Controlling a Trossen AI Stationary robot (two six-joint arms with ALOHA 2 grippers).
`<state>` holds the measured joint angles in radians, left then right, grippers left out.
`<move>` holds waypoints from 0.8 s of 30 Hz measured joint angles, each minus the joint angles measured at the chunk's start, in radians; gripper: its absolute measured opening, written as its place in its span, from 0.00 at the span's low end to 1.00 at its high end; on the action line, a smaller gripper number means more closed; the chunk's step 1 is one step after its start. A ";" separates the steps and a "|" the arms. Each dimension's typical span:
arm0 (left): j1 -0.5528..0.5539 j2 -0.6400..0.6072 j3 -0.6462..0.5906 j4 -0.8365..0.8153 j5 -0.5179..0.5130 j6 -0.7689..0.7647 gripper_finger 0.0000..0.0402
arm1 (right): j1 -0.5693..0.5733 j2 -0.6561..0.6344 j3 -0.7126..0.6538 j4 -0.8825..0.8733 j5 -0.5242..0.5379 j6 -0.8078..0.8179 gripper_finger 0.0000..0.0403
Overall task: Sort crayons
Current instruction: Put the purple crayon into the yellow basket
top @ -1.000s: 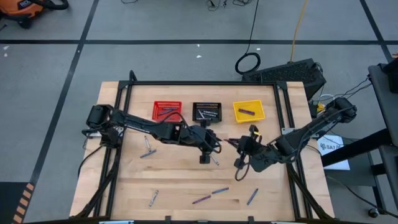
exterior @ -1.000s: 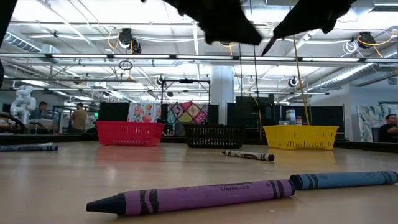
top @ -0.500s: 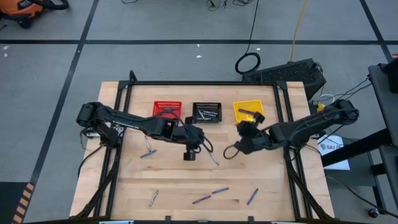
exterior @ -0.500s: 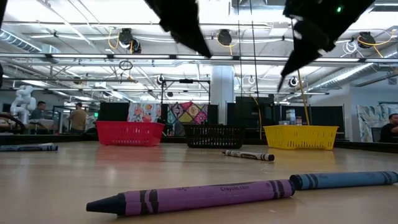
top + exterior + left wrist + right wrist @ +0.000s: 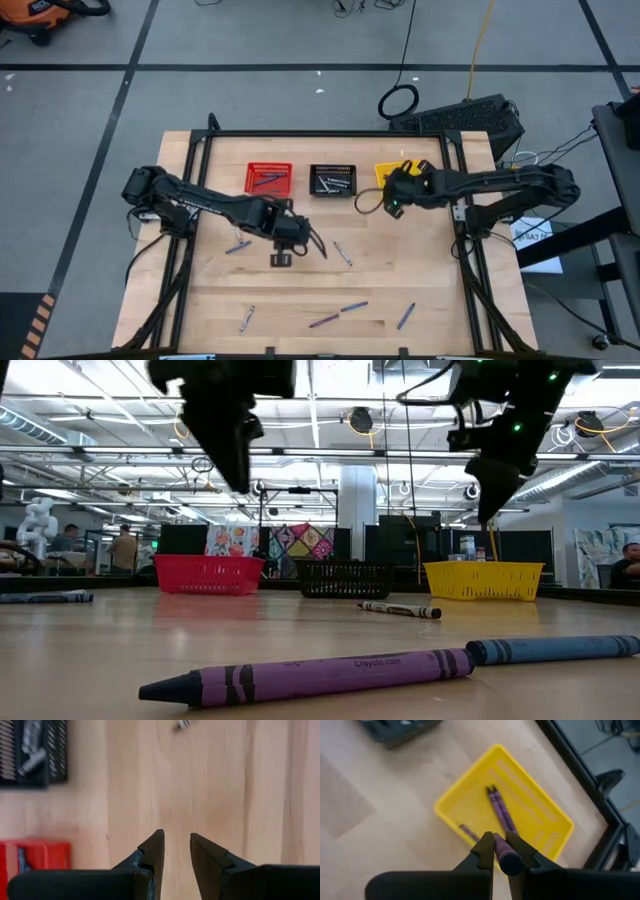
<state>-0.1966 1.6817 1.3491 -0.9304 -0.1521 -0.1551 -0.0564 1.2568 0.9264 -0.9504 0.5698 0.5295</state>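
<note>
Right end effector, clamped on a purple crayon, hangs over the yellow basket; left end effector is empty, slightly parted. Several crayons on the table remain unsorted.

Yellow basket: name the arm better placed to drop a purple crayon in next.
Right. The right gripper already holds a purple crayon above the yellow basket; the left gripper is empty.

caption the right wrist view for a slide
Right gripper holding a purple crayon above the yellow basket, which already contains purple crayons.
</note>
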 joint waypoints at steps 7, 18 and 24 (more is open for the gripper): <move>-0.080 0.000 0.000 -0.080 0.002 -0.098 0.24 | -0.154 0.008 0.000 0.003 -0.105 -0.130 0.02; -0.192 0.000 0.000 -0.085 0.017 -0.181 0.24 | -0.311 0.135 0.000 0.008 -0.234 -0.388 0.02; -0.213 0.000 0.000 -0.089 0.016 -0.181 0.24 | -0.331 0.215 0.000 0.006 -0.234 -0.441 0.05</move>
<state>-0.4092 1.6817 1.3491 -1.0190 -0.1359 -0.3359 -0.3870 1.4715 0.9264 -0.9440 0.3355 0.0881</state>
